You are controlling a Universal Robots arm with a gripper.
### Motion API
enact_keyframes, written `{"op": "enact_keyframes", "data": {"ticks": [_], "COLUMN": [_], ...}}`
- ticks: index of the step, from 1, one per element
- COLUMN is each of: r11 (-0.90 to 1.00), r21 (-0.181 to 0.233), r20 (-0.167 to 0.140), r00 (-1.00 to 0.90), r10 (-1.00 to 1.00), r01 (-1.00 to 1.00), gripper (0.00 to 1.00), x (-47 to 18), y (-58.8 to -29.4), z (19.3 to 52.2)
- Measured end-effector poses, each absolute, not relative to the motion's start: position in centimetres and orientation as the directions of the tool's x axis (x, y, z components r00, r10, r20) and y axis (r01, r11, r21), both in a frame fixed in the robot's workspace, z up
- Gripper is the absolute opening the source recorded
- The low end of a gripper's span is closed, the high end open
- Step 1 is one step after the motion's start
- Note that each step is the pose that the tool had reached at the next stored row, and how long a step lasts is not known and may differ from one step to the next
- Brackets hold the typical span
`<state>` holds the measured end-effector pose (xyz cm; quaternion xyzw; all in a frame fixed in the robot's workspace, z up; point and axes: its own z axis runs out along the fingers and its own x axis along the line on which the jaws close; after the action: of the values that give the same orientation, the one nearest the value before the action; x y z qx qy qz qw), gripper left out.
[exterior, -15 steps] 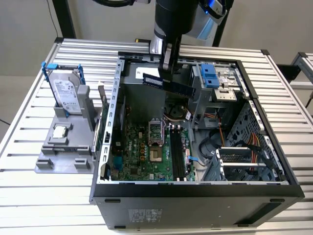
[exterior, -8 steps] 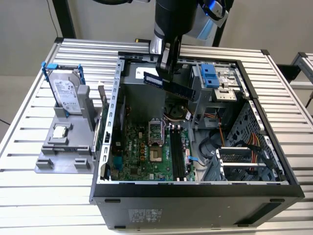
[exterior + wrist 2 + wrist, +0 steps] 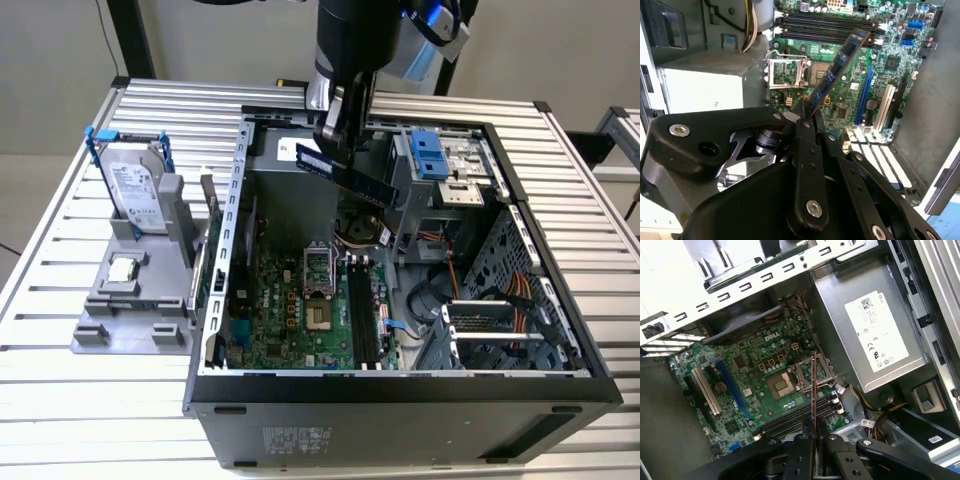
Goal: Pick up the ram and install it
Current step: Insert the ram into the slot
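Exterior view shows the gripper clamped on the ram, which is held tilted in the air above the open computer case lying on the bench. In the second wrist view, the ram projects from the closed fingers over the motherboard, its far end pointing toward the memory slots.

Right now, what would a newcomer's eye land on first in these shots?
The tool hangs over the open computer case, clamping the ram tilted above the motherboard. In the second wrist view the ram reaches out toward the black memory slots. On the exterior view's left, a hard drive stands upright in a grey holder.
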<state>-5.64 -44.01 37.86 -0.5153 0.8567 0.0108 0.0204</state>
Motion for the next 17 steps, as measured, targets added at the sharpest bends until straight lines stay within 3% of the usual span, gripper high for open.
{"op": "enact_keyframes", "data": {"ticks": [17], "r11": [0.649], "r21": [-0.002], "r20": [-0.046], "r00": [-0.648], "r10": [-0.76], "r01": [-0.761], "gripper": [0.0], "x": [-5.73], "y": [-44.01], "z": [37.86]}}
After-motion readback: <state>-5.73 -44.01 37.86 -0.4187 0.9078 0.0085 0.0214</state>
